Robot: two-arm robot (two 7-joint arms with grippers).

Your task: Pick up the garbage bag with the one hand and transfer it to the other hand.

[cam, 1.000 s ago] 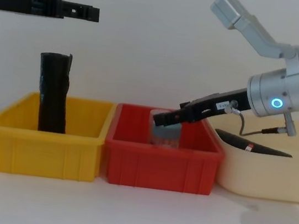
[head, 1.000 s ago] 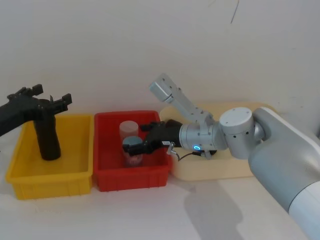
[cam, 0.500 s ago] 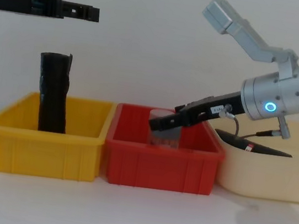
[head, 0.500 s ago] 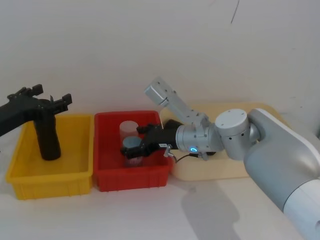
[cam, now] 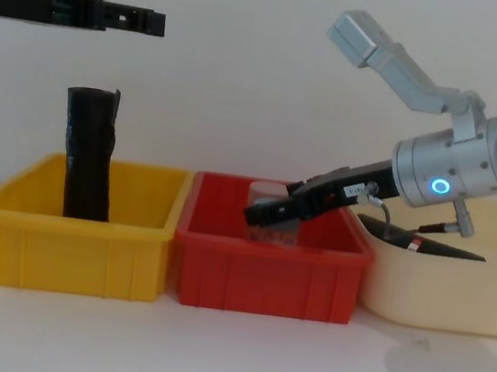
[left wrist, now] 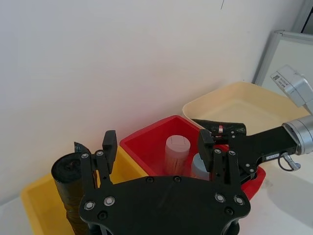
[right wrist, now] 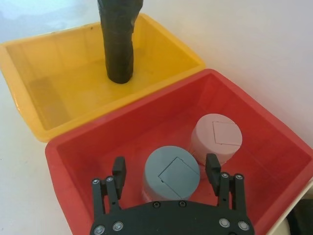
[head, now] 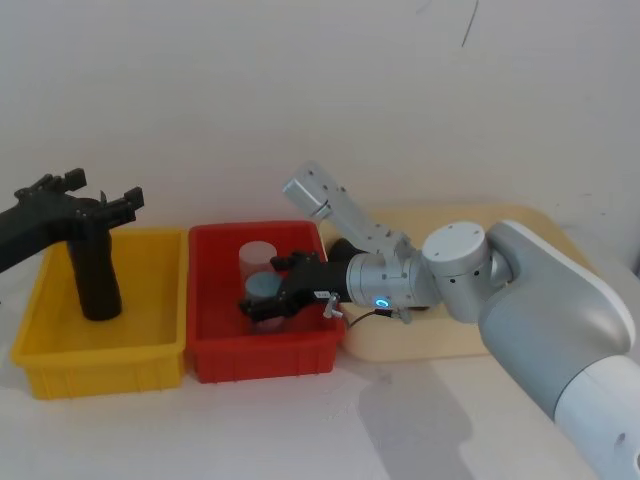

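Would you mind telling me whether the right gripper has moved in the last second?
Yes. The right gripper has moved leftward and lower into the red bin, its open fingers straddling the grey-lidded jar.

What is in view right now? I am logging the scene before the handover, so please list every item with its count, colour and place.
yellow bin: one, yellow, on the robot's left.
matte black roll: one, black, upright in the yellow bin.
red bin: one, red, middle.
grey-lidded container: one, grey, in the red bin.
pale pink container: one, pink, in the red bin beside the grey one.
cream tub: one, cream, on the robot's right.
garbage bag: one, glossy black, lying in the cream tub.
left gripper: one, black, above the matte roll, jaws open.
right gripper: one, black, jaws open around the grey-lidded container.
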